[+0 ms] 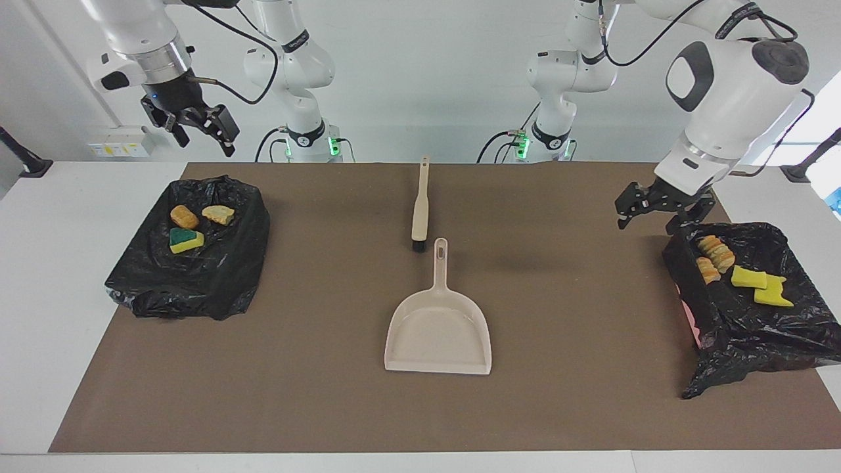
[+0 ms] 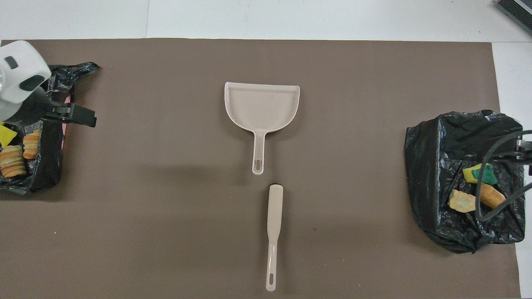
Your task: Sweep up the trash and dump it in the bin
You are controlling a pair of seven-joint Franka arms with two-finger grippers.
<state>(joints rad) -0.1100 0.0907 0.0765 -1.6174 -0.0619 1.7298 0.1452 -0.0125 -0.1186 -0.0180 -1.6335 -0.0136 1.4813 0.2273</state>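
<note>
The trash lies in two black-bagged bins. The bin [image 1: 217, 282] at the right arm's end holds two tan lumps [image 1: 184, 216] and a green-topped sponge [image 1: 186, 240]. The bin [image 1: 742, 328] at the left arm's end holds ridged bread pieces [image 1: 715, 253] and yellow sponges [image 1: 749, 277]. My left gripper [image 1: 660, 213] hangs open and empty over that bin's edge nearest the dustpan, and the overhead view shows this gripper [image 2: 70, 116] too. My right gripper [image 1: 197, 128] waits open and empty, raised high over the other bin.
A beige dustpan [image 1: 439, 328] lies empty mid-mat, its handle pointing to the robots. A beige brush [image 1: 420, 210] lies in line with it, nearer the robots, bristles by the handle tip. In the overhead view the dustpan [image 2: 262, 104] and brush [image 2: 274, 220] both lie untouched. A brown mat [image 1: 315, 394] covers the table.
</note>
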